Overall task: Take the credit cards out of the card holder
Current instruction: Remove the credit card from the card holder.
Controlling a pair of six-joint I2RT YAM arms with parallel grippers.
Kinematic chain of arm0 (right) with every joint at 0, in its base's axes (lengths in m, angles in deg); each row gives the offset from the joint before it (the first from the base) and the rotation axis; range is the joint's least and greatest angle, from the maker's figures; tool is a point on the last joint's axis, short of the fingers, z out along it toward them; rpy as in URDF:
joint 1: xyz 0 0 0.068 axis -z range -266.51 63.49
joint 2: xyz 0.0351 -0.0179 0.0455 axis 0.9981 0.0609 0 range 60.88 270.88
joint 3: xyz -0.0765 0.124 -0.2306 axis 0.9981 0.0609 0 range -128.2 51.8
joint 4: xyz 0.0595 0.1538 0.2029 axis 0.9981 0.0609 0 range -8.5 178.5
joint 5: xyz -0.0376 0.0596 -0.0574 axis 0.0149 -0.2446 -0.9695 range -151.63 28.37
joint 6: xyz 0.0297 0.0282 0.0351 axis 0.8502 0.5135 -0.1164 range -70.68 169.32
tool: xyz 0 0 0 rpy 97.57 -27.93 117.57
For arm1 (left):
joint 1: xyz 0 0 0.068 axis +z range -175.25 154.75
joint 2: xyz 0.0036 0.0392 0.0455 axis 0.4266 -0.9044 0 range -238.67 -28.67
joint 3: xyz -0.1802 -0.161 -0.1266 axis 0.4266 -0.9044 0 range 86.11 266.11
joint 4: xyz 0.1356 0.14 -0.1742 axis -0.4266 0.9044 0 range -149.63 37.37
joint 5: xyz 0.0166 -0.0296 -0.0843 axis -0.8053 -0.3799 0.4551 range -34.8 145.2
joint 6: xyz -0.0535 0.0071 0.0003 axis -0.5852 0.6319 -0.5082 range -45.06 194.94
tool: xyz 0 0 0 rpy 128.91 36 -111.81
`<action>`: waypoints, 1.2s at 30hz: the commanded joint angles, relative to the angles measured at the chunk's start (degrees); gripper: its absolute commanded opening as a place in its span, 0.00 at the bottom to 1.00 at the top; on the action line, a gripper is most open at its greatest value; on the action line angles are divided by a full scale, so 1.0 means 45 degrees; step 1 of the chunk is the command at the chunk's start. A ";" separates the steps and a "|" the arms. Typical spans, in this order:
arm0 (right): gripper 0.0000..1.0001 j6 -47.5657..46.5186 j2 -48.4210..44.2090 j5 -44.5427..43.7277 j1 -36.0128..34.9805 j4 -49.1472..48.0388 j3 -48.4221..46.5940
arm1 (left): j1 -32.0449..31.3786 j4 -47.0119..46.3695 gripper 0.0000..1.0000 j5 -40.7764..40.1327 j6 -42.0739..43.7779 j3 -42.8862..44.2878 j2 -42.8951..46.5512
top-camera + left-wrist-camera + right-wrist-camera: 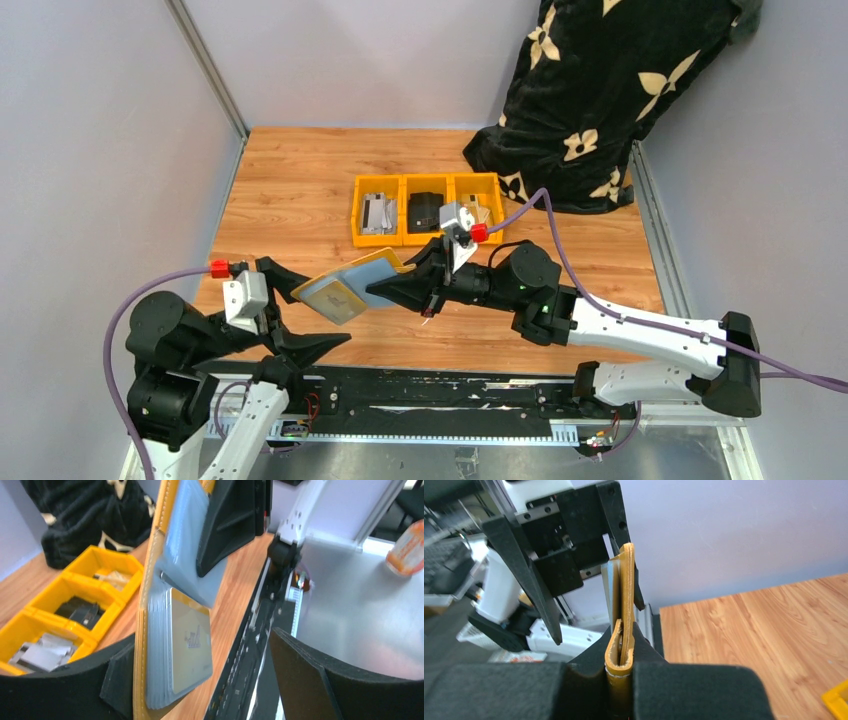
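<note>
Top external: R gripper (388,290) clamps card holder (362,272) edge midair; L gripper (306,312) gapes wide, straddling credit cards (190,645).

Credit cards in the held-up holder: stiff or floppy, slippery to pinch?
The credit cards look flat and unbent, so probably stiff and light. Their glossy faces may slip. The card holder, pinched at one edge by the right gripper, might flex when tugged.

Bare counter (290,190) lies open left of the bins (380,241); the cloth (600,90) fills the far right corner; the raised holder (350,285) crowds the gap inside the left pincer (325,315).
</note>
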 commanded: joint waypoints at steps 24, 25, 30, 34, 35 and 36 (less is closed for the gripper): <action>0.00 0.4781 0.0781 -0.3107 -0.0738 -0.9776 0.2132 | 0.0009 -0.7151 0.40 -0.0183 -0.9173 -0.0743 -0.0769; 0.00 0.4780 0.0820 -0.3151 -0.0776 -0.9808 0.2130 | 0.0009 -0.7266 0.36 -0.0106 -0.9247 -0.0781 -0.0811; 0.00 0.4856 0.1104 -0.3320 -0.0821 -0.9988 0.2168 | 0.0009 -0.7682 0.14 0.0280 -0.9575 -0.0896 -0.1038; 0.18 0.5135 0.1221 -0.3454 -0.0742 -0.9534 0.2308 | 0.0009 -0.7362 0.00 0.0748 -0.9361 -0.0731 -0.1353; 0.24 0.5271 0.1187 -0.3268 -0.0598 -0.9227 0.2316 | 0.0009 -0.7104 0.00 0.0880 -0.9131 -0.0643 -0.1452; 0.28 0.5486 0.1166 -0.2862 -0.0343 -0.9012 0.2298 | 0.0009 -0.6710 0.00 0.0952 -0.8749 -0.0500 -0.1543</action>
